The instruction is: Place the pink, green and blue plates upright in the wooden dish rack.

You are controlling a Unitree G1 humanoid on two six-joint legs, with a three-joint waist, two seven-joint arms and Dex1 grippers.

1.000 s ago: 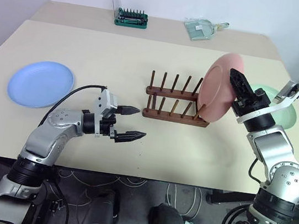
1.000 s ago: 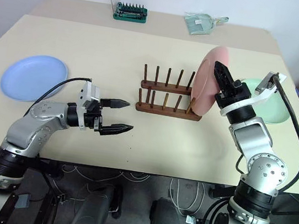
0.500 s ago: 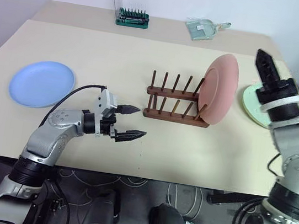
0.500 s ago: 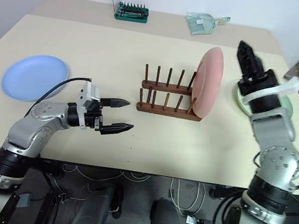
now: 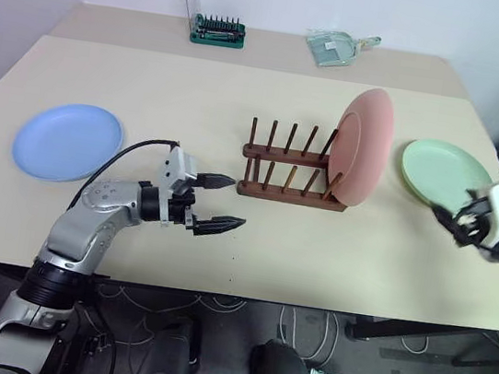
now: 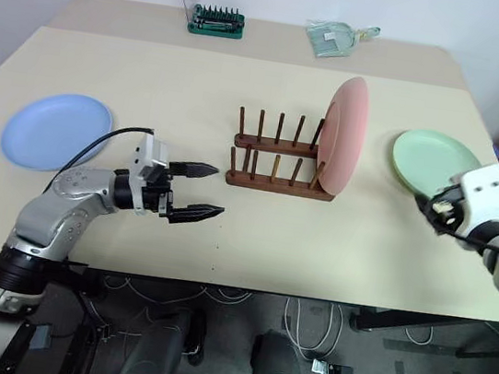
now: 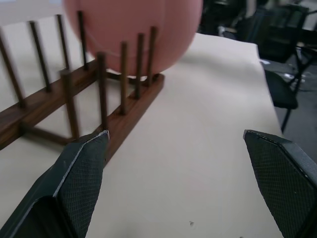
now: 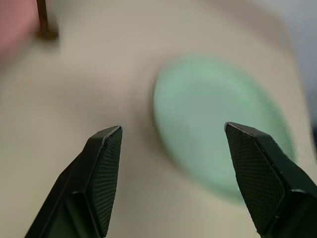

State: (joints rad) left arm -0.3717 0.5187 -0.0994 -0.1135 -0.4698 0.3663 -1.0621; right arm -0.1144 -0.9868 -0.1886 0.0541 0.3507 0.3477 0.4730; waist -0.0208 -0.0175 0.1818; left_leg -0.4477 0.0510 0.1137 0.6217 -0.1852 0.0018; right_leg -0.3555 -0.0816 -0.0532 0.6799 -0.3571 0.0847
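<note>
Beige desk [image 5: 243,102]: pink plate [image 5: 363,147] upright in wooden dish rack [image 5: 291,170], far-right slot. My right pincer [image 8: 171,173], spread wide, faces flat green plate [image 5: 445,173], likely next. Left pincer [image 5: 214,205] wide by rack; blue plate [image 5: 67,140] far left.

Green plate [image 8: 218,134]: we see it blurred, mid-frame.
Pink plate [image 7: 133,25]: cut off at the frame's top edge.
Right gripper [image 8: 173,168]: fingers cut off at bottom.
</note>
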